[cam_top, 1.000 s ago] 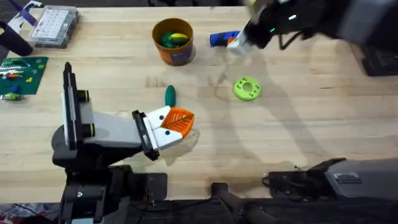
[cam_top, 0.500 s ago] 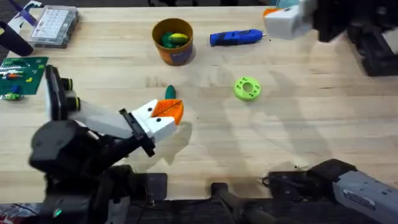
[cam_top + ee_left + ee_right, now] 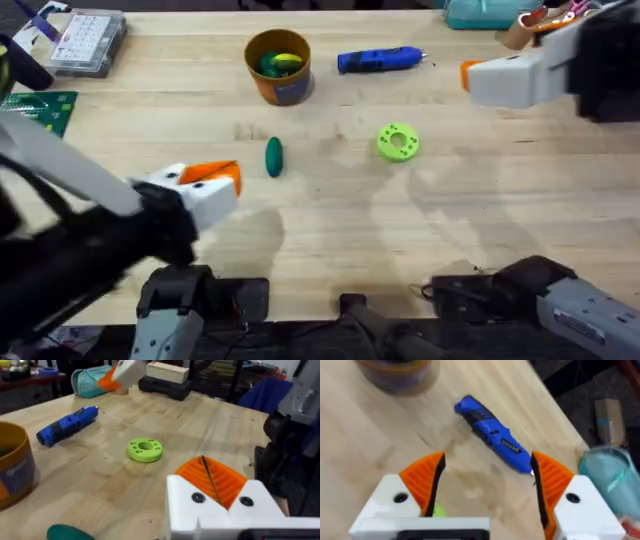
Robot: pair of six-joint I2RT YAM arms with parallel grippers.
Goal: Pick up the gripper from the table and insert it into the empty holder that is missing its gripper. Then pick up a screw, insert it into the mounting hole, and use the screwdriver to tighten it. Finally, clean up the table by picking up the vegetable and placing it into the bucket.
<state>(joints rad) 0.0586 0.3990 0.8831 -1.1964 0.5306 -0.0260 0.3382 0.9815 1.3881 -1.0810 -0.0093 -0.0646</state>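
A light wooden table (image 3: 330,230) is being spanned by both arms, with a clear compartment box (image 3: 88,40) lying at its far left corner and a green circuit board (image 3: 38,108) lying near its left edge. The left gripper (image 3: 205,185) is being held high over the near-left part of the table, its orange ribbed pads (image 3: 212,477) being pressed together with nothing between them. The right gripper (image 3: 487,485) is being held above the far right of the table, its jaws being spread wide and empty, with the blue screwdriver (image 3: 492,435) lying on the wood beyond them. The orange bucket (image 3: 277,68) is standing at the far centre, just left of the screwdriver, with green and yellow pieces lying inside. The light green ring disc (image 3: 397,141) is lying near the table's middle. The dark green vegetable (image 3: 273,156) is lying on the bare table, between the bucket and the left gripper.
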